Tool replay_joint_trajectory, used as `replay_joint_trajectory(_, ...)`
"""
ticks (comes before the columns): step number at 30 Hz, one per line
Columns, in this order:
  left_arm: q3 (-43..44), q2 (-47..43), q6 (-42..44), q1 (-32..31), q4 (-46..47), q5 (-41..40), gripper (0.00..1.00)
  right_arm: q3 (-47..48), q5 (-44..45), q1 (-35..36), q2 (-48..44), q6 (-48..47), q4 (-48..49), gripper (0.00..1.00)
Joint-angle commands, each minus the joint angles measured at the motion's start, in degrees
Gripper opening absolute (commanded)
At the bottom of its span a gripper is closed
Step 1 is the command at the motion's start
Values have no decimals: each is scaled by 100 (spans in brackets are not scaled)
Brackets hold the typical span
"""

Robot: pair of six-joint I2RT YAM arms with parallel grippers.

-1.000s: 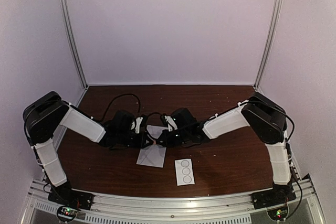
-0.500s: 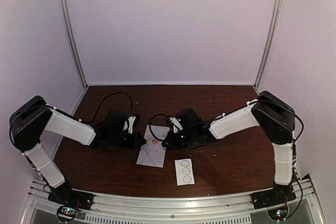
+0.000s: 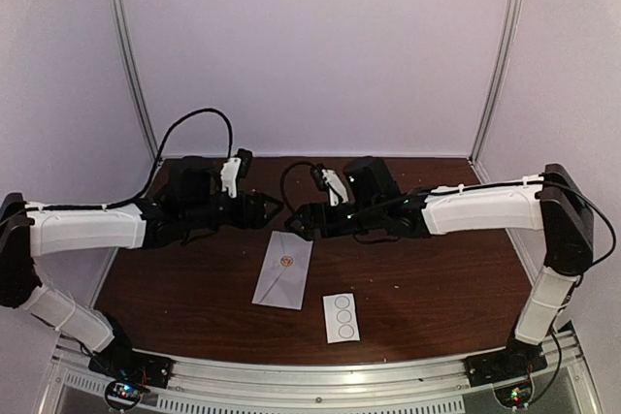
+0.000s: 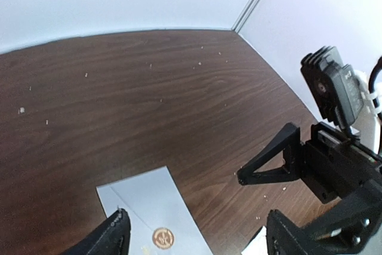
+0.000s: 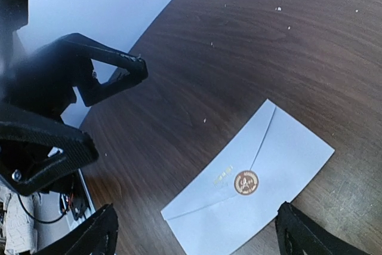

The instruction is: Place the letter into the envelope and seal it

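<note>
Toward the near edge of the surface, about midway between its left and right edges, the envelope lies flat and slightly askew; pale grey-white, pointed flap folded down, a round gold seal on the flap's tip; contents not visible. Left hand and right hand hang clear of it near its far end; each has fingers spread, holding nothing.
</note>
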Motion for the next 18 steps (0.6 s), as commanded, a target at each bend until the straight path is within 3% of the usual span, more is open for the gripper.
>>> replay_joint_trajectory(1, 997, 750, 834, 16, -99, -1, 81, 420, 780, -139, 84, -583, -533, 99)
replay_joint_trajectory(5, 1600, 1370, 1173, 477, -90, -12, 82, 538, 1163, -591, 151, -826, -695, 100)
replay_joint_trajectory(9, 1628, 1406, 1399, 1532, 40, 160, 82, 203, 1125, -1405, -65, -928, -586, 100)
replay_joint_trajectory(15, 188, 446, 1498, 3780, 1025, 387, 82, -722, 1079, -3001, -934, -1289, -373, 100)
replay_joint_trajectory(18, -619, -235, 1593, 4491, 1627, -233, 85, -1259, 786, -3922, -1323, -1416, 44, 100)
